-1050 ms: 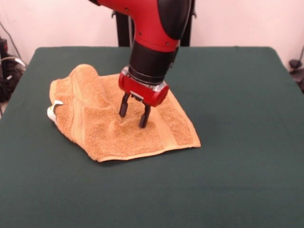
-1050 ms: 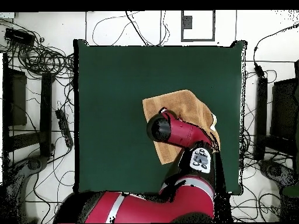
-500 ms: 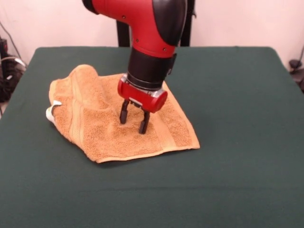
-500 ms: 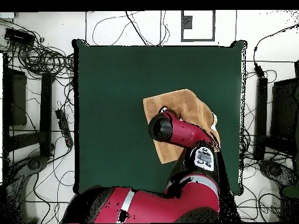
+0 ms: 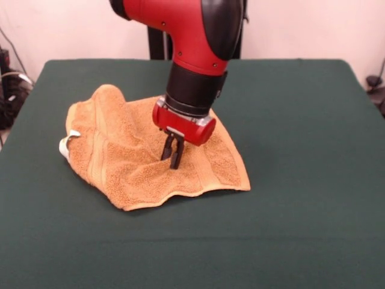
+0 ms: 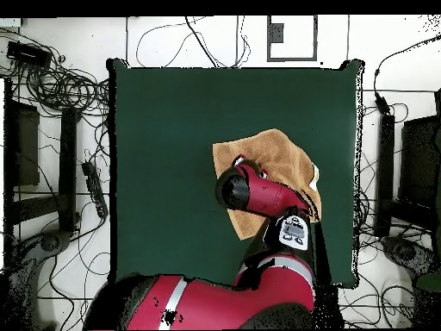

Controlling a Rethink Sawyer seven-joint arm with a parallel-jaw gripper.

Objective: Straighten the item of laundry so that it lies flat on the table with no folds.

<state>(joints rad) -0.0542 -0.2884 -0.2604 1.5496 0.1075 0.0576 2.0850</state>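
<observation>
The towel (image 5: 150,159) lies on the green desk (image 5: 289,180), toward 9 o'clock of its middle in the front view and toward 3 o'clock in the overhead view (image 6: 276,168). It is not flat: a rounded hump stands up at the towel's 11 o'clock corner in the front view, a ridge runs down the 9 o'clock side along the border band, and the 6 o'clock edge ripples off the felt. A small white care tag (image 5: 67,142) sticks out at 9 o'clock

The end effector (image 5: 172,152) is pressed down into the cloth near the towel's centre, its two dark tips drawn close together with a small pinch of terry bunched up between them, so it looks to be nipping a fold of the pile

As a judgement: this is soft, light, limp cloth with no stiffness, so it will drape and drag where pulled, not slide as one piece. The loop pile should grip well against the felt, which may make it bunch again. A central pinch only lifts a tent; the hemmed corners, especially the humped one at 11 o'clock, look like the better places to take hold and draw outward
</observation>
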